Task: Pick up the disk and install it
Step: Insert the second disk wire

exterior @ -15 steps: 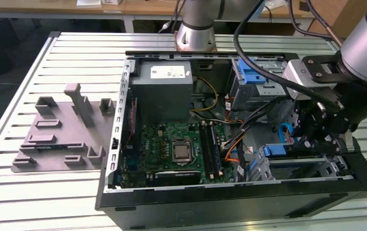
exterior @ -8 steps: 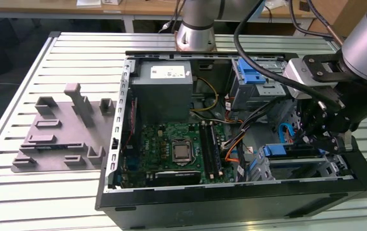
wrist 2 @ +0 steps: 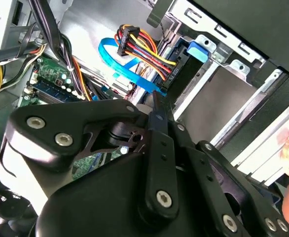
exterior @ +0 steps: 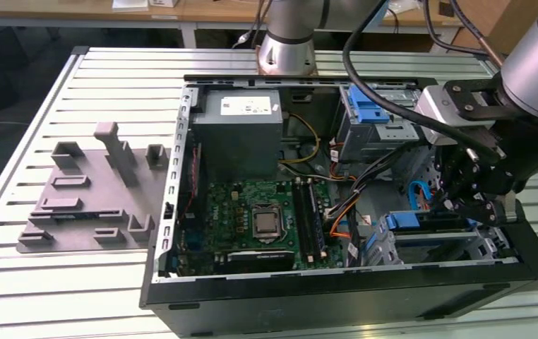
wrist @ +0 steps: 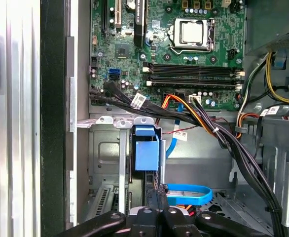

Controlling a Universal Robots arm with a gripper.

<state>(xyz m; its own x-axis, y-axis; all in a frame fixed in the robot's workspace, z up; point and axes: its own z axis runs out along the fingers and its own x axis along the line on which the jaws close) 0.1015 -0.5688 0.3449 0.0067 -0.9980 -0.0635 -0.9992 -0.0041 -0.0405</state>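
The black pincer [exterior: 481, 201] hangs closed and empty, its fingers together, just above the disk [exterior: 427, 227], a flat drive in blue plastic rails. The disk already sits in the metal bay [wrist: 107, 148] of the open black computer case [exterior: 344, 296], so the task seems nearly finished. Cables [wrist: 223, 133] and case walls leave little room.

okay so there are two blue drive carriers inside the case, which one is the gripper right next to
The lower blue carrier, in the bay at the case's front corner on the exterior view's right. The gripper hangs just beside it; the other blue carrier sits up by the power supply.
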